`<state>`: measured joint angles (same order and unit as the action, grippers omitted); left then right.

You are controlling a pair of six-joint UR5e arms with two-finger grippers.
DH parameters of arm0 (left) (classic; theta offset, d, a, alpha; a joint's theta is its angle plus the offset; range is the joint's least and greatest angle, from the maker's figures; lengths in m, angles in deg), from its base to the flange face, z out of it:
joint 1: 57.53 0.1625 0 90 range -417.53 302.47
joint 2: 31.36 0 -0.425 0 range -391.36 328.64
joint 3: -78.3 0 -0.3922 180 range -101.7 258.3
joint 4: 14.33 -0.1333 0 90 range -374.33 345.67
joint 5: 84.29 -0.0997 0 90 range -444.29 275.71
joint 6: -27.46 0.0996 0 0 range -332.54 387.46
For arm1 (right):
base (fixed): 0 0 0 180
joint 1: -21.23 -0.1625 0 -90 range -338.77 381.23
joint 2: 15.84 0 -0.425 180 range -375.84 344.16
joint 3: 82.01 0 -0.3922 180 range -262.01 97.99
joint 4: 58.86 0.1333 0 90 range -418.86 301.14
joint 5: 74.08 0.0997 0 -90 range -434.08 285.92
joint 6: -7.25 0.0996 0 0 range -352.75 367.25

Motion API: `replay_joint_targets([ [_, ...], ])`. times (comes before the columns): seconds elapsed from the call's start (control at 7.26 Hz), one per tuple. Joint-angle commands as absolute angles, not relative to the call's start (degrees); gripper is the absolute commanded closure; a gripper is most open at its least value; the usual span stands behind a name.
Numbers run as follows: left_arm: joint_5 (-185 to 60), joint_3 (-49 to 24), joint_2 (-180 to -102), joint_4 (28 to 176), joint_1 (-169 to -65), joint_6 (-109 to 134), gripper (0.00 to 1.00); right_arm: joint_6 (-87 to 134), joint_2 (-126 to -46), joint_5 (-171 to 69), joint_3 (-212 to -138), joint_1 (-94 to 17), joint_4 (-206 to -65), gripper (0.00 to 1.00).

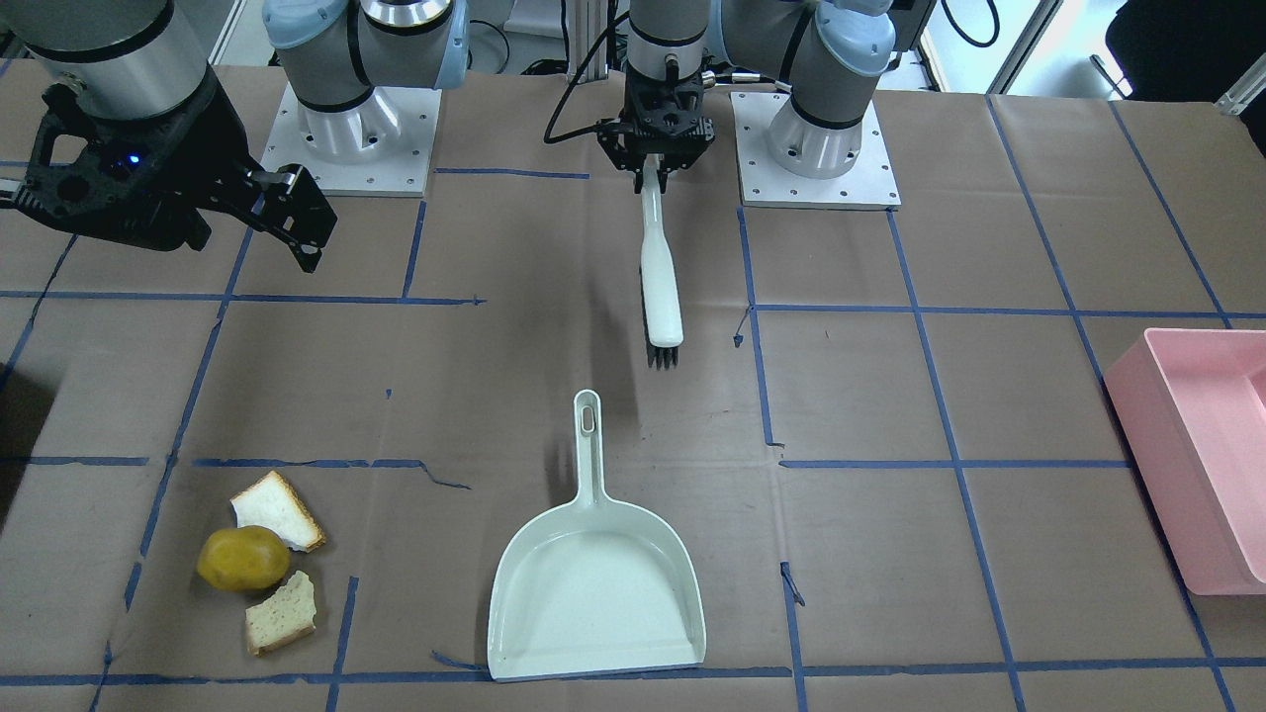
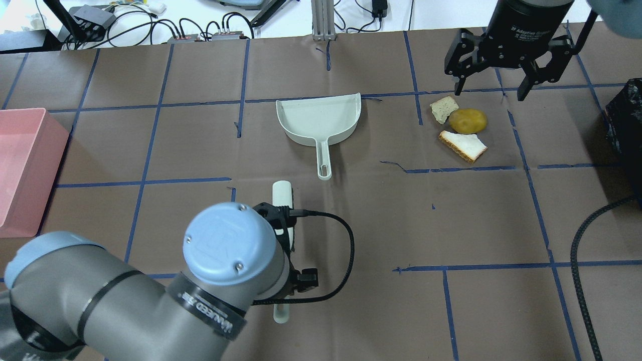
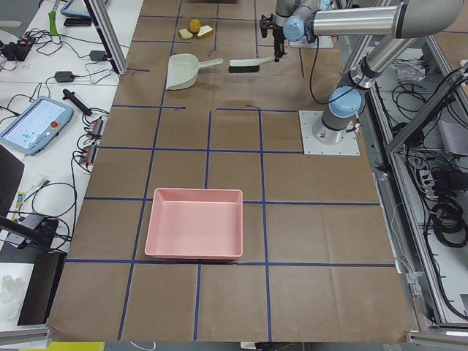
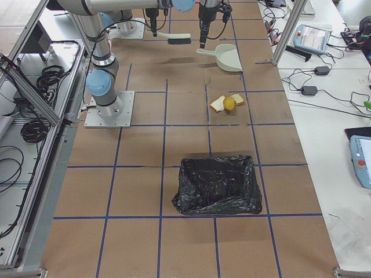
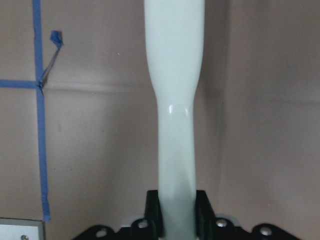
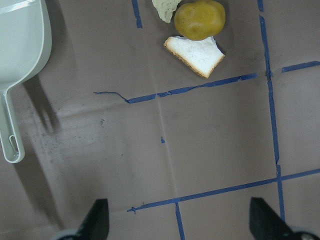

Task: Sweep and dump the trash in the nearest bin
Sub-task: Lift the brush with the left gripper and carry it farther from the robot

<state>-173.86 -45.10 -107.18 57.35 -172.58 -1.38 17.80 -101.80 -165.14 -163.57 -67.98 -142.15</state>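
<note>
While the left gripper (image 1: 653,176) is clamped on the brush (image 1: 661,272), its long axis pointing 12 o'clock at the dustpan (image 2: 321,120) in the overhead view, the trash (image 2: 467,121) sits way off at 2 o'clock. So the right gripper (image 2: 489,93), spread wide and empty, is much nearer.

bright, even light — soft shadows beside dustpan (image 1: 593,583); glare on brush handle (image 5: 175,125), left wrist view

A robotics lab: paper-covered table (image 3: 219,307) with taped grid, teach pendant (image 3: 34,124), cables (image 3: 439,190) (aluminium framing (image 3: 107,35) alongside).
</note>
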Motion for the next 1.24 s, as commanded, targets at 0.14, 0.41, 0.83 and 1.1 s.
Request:
replay_joint_targets([
  [0.14, -174.2, -39.1, -107.4, 63.5, -158.2, 15.3, 0.9, 17.8, -101.5, -164.4, -163.5, -68.0, -143.0, 0.0],
  [0.41, -174.1, -35.3, -108.5, 67.0, -150.9, 24.2, 0.89, 20.2, -100.0, -164.5, -162.8, -68.3, -143.7, 0.0],
  [0.83, -174.0, -31.7, -111.3, 68.3, -148.9, 25.6, 0.89, 20.4, -97.2, -164.7, -162.7, -71.7, -147.7, 0.0],
  [1.1, -174.5, -31.7, -112.4, 68.1, -148.9, 25.6, 0.89, 21.1, -96.4, -164.6, -162.7, -73.4, -148.6, 0.0],
])
